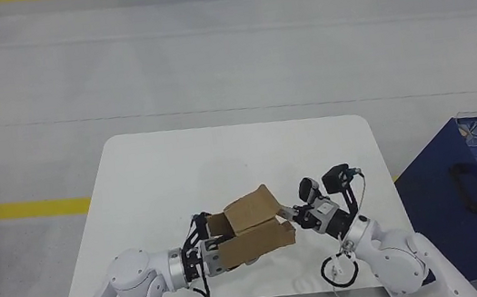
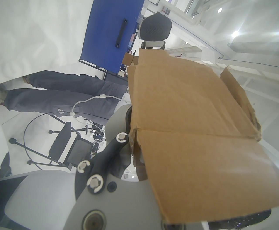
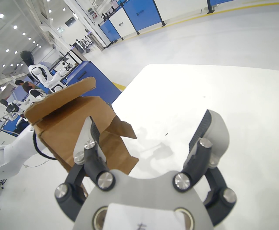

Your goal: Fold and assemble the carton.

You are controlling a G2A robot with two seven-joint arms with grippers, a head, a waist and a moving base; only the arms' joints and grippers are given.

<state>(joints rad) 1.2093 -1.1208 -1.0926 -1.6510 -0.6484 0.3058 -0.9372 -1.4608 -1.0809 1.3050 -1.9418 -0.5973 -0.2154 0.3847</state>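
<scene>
A brown cardboard carton [image 1: 251,227], partly folded with loose flaps, is held well above the near part of the white table [image 1: 221,155]. My left gripper [image 1: 207,252] is shut on the carton's left end. In the left wrist view the carton [image 2: 187,113] sits between that gripper's [image 2: 181,180] jaws. My right gripper [image 1: 297,218] stands open at the carton's right end. In the right wrist view one of its fingers [image 3: 92,130] rests against the carton [image 3: 63,124] beside a hanging flap [image 3: 122,130]. The other finger [image 3: 210,128] is over bare table.
A blue cabinet [image 1: 475,198] stands just off the table's right side. The far half of the table [image 3: 196,91] is bare white surface. The table's near edge lies directly under both arms.
</scene>
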